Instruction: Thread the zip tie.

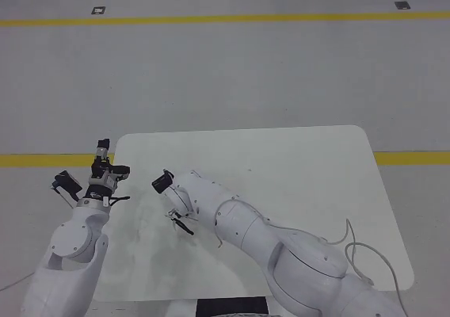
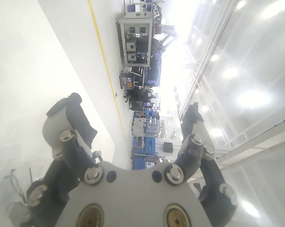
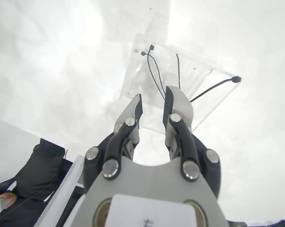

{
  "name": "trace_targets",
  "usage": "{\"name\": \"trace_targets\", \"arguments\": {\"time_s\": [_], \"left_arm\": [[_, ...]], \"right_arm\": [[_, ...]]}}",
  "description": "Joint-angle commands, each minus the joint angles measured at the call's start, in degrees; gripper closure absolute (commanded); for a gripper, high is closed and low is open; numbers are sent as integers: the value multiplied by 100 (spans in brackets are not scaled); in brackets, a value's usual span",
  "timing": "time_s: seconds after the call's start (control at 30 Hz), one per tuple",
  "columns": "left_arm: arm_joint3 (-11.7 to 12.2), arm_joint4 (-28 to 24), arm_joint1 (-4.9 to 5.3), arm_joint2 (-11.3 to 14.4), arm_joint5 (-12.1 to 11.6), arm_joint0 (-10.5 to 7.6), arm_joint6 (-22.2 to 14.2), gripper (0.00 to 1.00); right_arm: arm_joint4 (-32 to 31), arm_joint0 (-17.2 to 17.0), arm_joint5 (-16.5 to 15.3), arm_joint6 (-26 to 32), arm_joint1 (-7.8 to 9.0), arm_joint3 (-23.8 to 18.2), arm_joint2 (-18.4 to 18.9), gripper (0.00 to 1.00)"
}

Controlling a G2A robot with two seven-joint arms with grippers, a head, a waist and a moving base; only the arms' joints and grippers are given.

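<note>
Several black zip ties lie in a clear shallow tray (image 3: 211, 100) on the white table (image 1: 304, 174). One zip tie (image 3: 236, 79) rests with its head at a tray corner. Two others (image 3: 154, 67) lie side by side, their tails running down to the right gripper's dark finger pad (image 3: 168, 100). My right gripper (image 3: 153, 98) hangs open just over the tray's near edge, with nothing between the pads; from above it sits left of the table's middle (image 1: 181, 224). My left gripper (image 2: 133, 103) is wide open and empty, held near the table's left edge (image 1: 106, 158), pointing away across the room.
The table's right half and far side are bare white surface. A thin white cable (image 1: 360, 253) loops by the right arm's base. The table's rounded left edge (image 2: 62, 48) runs past the left gripper, with a yellow floor line (image 2: 102, 48) beyond it.
</note>
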Motion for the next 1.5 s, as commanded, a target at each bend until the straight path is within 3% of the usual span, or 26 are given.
{"name": "trace_targets", "arguments": {"time_s": [0.0,0.8,1.07,1.47], "left_arm": [[0,0,0,0,0,0,0,0],[0,0,0,0,0,0,0,0],[0,0,0,0,0,0,0,0],[0,0,0,0,0,0,0,0]], "right_arm": [[48,17,-24,-8,-8,55,-36,79],[346,117,89,-456,-38,186,-806,80],[579,181,103,-475,-55,242,-1040,92],[921,297,151,-513,-81,308,-1333,100]]}}
